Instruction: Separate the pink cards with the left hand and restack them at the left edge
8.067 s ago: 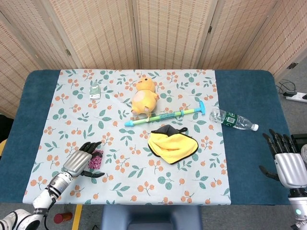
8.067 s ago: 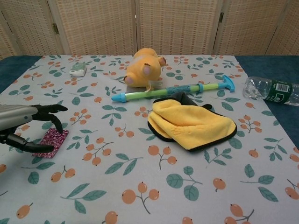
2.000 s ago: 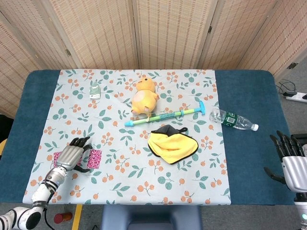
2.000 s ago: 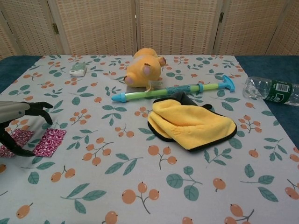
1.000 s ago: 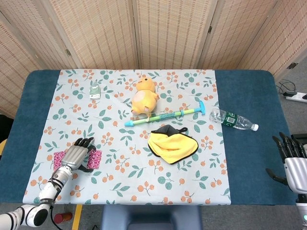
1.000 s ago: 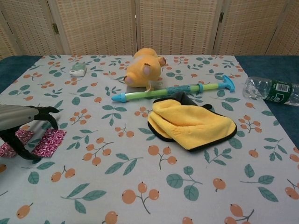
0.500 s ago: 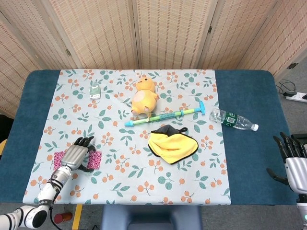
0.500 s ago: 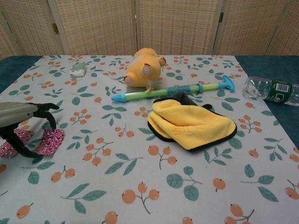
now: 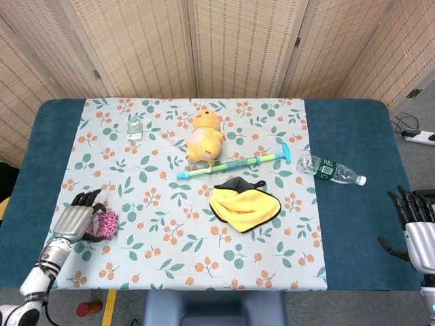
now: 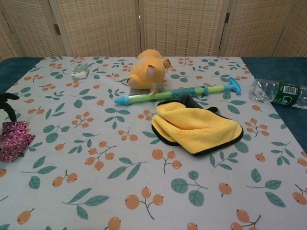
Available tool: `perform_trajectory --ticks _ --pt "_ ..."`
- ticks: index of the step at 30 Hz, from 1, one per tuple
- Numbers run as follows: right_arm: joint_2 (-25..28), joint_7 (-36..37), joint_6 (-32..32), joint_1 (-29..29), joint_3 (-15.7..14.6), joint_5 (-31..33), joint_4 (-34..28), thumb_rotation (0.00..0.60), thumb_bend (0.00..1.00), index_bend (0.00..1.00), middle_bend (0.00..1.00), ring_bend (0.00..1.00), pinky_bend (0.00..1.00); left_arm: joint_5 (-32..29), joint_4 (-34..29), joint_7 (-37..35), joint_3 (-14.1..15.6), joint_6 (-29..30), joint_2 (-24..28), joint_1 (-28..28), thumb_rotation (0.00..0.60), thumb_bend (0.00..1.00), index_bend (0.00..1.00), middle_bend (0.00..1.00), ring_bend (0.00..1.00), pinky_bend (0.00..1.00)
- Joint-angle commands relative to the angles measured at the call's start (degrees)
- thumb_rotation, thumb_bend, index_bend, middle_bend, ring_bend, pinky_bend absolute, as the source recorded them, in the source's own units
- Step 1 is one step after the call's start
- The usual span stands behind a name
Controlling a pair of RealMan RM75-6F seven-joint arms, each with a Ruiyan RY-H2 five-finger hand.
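left robot hand (image 9: 72, 221) sits near the front-left of the bench (image 9: 353, 136), fingers curled down over the pink cards (image 9: 105, 225); looks like it's gripping/pressing them, w/ the cards poking out on the hand's right side; in the chest view only a couple of dark fingertips (image 10: 6, 98) show at the frame edge, rest of the hand is cut off, so exact finger contact is hard to call; cards there (image 10: 13, 140) look bunched in one pile, a bit crumpled/lifted rather than flat; can't tell how many there are or if any are split off

right robot hand (image 9: 416, 227) is way over on the opposite side at the bench's blue edge, fingers spread apart, nothing in it; partly cut off by the frame, not seen in chest view

stuff relative to the left hand: yellow cloth (image 9: 243, 206) well off to its right, w/ a dark underside peeking out; green-blue toy pump (image 9: 234, 164) just beyond the cloth; yellow plush (image 9: 204, 138) farther back still, touching/just beside the pump; small green-white item (image 9: 134, 130) far beyond the hand, too small to ID; plastic bottle (image 9: 330, 170) lying on its side closer to the right hand, part cropped in chest view; floral cloth (image 9: 190, 258) covers the middle of the bench; the cards sit on it near its left margin
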Motion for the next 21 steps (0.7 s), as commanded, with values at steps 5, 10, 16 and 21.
perform_trajectory --ticks 5,10,16,21 --pt "0.2 -1.0 0.2 0.2 0.0 -0.7 -0.9 0.6 0.23 0.0 0.0 0.0 0.0 0.6 5.3 -5.1 1.5 0.1 0.1 2.7 0.556 0.17 0.35 0.0 0.0 0.0" --pt "0.5 -1.7 0.7 0.0 -0.1 -0.9 -1.8 0.6 0.23 0.0 0.0 0.0 0.0 1.8 9.7 -8.2 2.0 -1.2 -1.0 3.2 0.562 0.17 0.34 0.0 0.0 0.0" --pt "0.5 -2.3 1.0 -0.4 -0.3 -1.0 -2.3 0.6 0.23 0.0 0.0 0.0 0.0 4.3 14.9 -12.8 2.0 -2.2 -2.9 3.2 0.57 0.17 0.33 0.0 0.0 0.0" --pt "0.6 -2.7 1.4 -0.6 -0.3 -1.0 -2.8 0.6 0.23 0.0 0.0 0.0 0.0 5.8 17.3 -15.0 2.0 -2.8 -3.9 3.0 0.573 0.17 0.33 0.0 0.0 0.0"
